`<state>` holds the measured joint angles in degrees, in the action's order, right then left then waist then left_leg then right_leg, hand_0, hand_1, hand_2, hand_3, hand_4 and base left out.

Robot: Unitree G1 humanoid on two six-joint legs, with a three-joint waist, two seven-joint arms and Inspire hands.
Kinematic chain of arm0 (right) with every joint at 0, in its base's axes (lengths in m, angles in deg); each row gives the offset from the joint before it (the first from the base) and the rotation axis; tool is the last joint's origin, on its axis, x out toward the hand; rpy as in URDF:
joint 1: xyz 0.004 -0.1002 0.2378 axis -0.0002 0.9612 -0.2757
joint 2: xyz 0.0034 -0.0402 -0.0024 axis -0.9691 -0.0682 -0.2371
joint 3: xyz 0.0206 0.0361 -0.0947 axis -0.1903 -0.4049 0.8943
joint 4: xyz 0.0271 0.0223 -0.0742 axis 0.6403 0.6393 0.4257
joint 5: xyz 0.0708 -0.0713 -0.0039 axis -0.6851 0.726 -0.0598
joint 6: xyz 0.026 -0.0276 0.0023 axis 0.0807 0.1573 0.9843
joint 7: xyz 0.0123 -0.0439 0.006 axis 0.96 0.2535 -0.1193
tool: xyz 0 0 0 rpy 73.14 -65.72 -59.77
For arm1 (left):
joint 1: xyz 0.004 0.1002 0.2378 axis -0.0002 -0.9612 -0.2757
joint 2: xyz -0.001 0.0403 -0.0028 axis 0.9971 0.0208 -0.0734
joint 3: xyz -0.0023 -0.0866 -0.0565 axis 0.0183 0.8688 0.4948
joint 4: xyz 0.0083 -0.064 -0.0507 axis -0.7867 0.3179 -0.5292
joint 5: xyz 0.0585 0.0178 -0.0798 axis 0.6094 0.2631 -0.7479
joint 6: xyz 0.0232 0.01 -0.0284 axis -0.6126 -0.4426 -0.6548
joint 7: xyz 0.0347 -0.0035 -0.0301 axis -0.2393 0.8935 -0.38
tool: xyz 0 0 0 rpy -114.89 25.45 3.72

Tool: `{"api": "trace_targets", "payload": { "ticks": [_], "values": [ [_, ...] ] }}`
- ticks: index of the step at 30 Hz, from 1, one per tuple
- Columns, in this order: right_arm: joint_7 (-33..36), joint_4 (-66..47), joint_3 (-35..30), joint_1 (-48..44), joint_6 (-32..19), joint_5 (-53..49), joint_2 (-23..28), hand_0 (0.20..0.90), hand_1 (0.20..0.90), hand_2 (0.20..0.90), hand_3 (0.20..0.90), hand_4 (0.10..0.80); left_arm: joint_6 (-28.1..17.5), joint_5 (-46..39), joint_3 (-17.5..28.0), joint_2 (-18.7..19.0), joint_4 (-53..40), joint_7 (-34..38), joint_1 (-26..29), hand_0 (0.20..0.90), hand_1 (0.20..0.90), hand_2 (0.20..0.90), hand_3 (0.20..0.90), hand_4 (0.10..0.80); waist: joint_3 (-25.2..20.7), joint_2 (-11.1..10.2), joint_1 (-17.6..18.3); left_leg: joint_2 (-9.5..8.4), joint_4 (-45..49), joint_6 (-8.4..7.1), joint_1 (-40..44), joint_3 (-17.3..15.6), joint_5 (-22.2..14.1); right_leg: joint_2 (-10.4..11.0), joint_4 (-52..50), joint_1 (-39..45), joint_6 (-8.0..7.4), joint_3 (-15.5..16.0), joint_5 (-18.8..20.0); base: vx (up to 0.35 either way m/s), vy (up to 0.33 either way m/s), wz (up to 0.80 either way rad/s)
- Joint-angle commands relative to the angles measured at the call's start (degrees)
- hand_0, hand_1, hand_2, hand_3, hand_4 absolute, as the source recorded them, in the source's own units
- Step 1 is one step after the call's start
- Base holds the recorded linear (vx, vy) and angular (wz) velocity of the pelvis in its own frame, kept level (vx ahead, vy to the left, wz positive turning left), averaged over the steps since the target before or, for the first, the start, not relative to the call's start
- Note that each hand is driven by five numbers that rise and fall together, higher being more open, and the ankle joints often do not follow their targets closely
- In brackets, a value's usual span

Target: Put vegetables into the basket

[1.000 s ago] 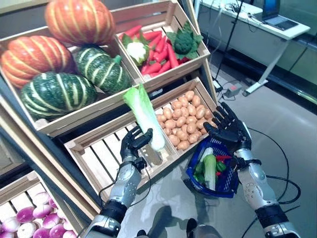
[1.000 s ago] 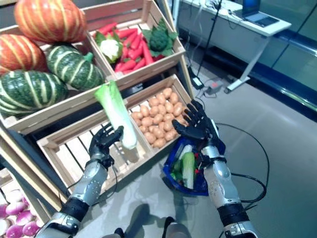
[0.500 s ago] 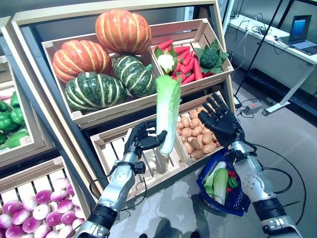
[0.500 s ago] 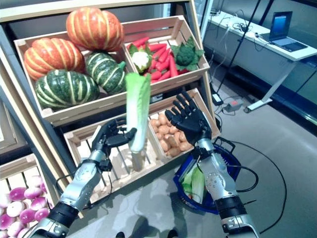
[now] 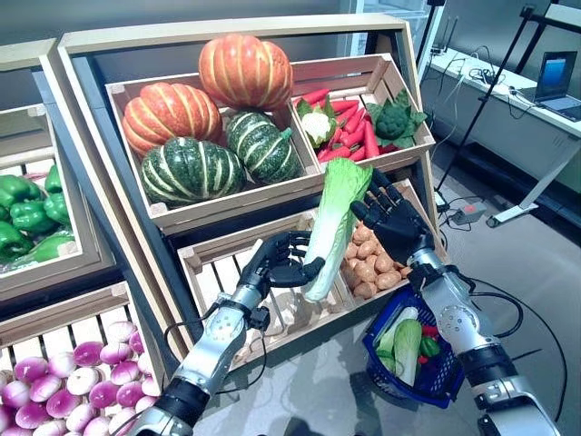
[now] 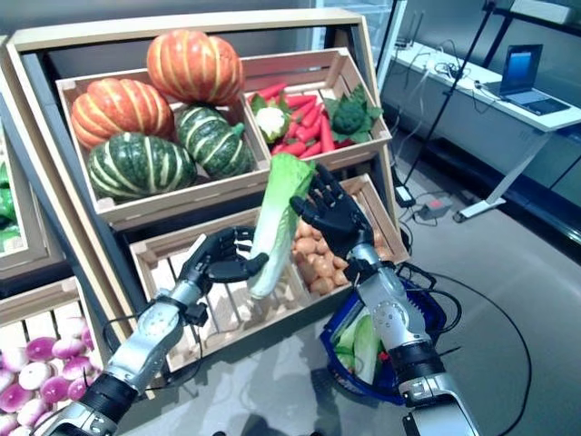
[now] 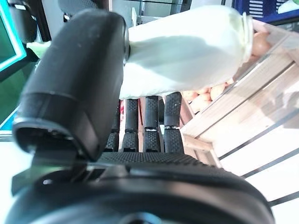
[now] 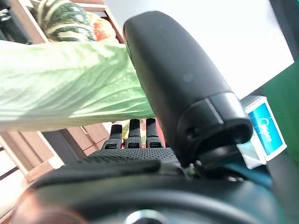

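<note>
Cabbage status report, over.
Left hand shut on cabbage. Right hand open beside its leaves. Basket hangs from right arm. Nothing blocking.

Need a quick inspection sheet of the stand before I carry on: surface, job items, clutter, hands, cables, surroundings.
Surface: slanted wooden crates on a stand.
Job's things: napa cabbage held in the air; blue basket hangs below the right arm, greens inside.
Clutter: pumpkins, potatoes, peppers, onions.
Hands: left robot hand curled round the cabbage's white base; right robot hand open at its leaves.
Cables: nothing seen on the stand.
Surroundings: desk with laptop.
</note>
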<state>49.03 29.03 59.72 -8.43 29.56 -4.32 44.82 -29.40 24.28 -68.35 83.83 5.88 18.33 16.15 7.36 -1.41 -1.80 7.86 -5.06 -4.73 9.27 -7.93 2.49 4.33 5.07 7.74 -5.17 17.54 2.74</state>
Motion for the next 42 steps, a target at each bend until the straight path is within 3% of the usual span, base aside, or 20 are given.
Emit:
{"api": "trace_targets", "payload": {
  "ticks": [1, 12, 19, 21, 25, 42],
  "values": [
    [-3.2, 1.8, -0.1, -9.2, -2.7, -3.6, -0.1, 0.900, 0.900, 0.900, 0.900, 0.800, -11.5, 2.0, -3.0, 0.9, -7.2, -0.9, 7.6, 0.300, 0.300, 0.300, 0.300, 0.400, -5.2, -1.3, -1.0, -1.90, 0.1, 1.23, -0.5, -2.4, -4.5, 1.8, -0.1, 2.6, 0.08, 0.6, -2.7, 0.000, 0.000, 0.00],
    [-2.5, 11.3, 4.7, -13.3, 1.3, 3.7, 2.8, 0.900, 0.900, 0.900, 0.900, 0.800, -12.7, 4.8, -5.1, 3.0, -9.9, -1.1, 10.1, 0.300, 0.300, 0.300, 0.300, 0.400, -5.1, -1.4, -1.6, -1.90, 0.1, 1.15, -0.5, -2.0, -4.4, 2.0, -0.1, 2.7, 0.04, 0.6, -2.8, -0.001, 0.001, 0.00],
    [-4.2, 14.2, 6.6, -16.6, 0.9, -0.8, 2.3, 0.900, 0.900, 0.900, 0.900, 0.800, -13.5, 3.1, -6.8, 3.1, -9.7, -2.7, 10.7, 0.300, 0.300, 0.300, 0.300, 0.400, -5.0, -1.4, -2.2, -1.77, 0.1, 1.04, -0.5, -1.6, -4.4, 2.1, -0.1, 2.9, 0.21, 0.7, -2.9, -0.004, -0.003, 0.01],
    [-4.8, 14.1, 6.4, -17.4, -0.7, -2.4, 1.5, 0.300, 0.300, 0.300, 0.300, 0.400, -13.3, 2.7, -7.3, 3.2, -10.1, -3.0, 10.5, 0.300, 0.300, 0.300, 0.300, 0.400, -5.0, -1.4, -2.4, -1.80, 0.1, 1.01, -0.5, -1.3, -4.4, 2.1, -0.1, 2.9, 0.26, 0.8, -3.0, -0.011, -0.008, 0.04],
    [-4.0, 12.4, 5.4, -18.3, -2.9, -3.6, 0.3, 0.300, 0.300, 0.300, 0.300, 0.400, -13.4, 2.2, -7.8, 3.3, -10.3, -3.5, 9.8, 0.300, 0.300, 0.300, 0.300, 0.400, -5.1, -1.1, -2.7, -1.83, 0.1, 0.98, -0.8, -0.9, -4.4, 2.1, -0.1, 2.9, 0.25, 0.8, -3.0, -0.004, -0.001, 0.01],
    [-3.3, 13.5, 3.8, -18.6, -3.6, -4.2, 2.6, 0.300, 0.300, 0.300, 0.300, 0.400, -13.7, 1.7, -8.1, 3.9, -9.6, -2.8, 9.1, 0.300, 0.300, 0.300, 0.300, 0.400, -5.4, -1.2, -2.3, -1.85, 0.1, 1.19, -1.2, -0.8, -4.3, 2.1, -0.1, 2.3, 0.16, 0.3, -2.8, -0.002, 0.004, 0.04]
  ]
}}
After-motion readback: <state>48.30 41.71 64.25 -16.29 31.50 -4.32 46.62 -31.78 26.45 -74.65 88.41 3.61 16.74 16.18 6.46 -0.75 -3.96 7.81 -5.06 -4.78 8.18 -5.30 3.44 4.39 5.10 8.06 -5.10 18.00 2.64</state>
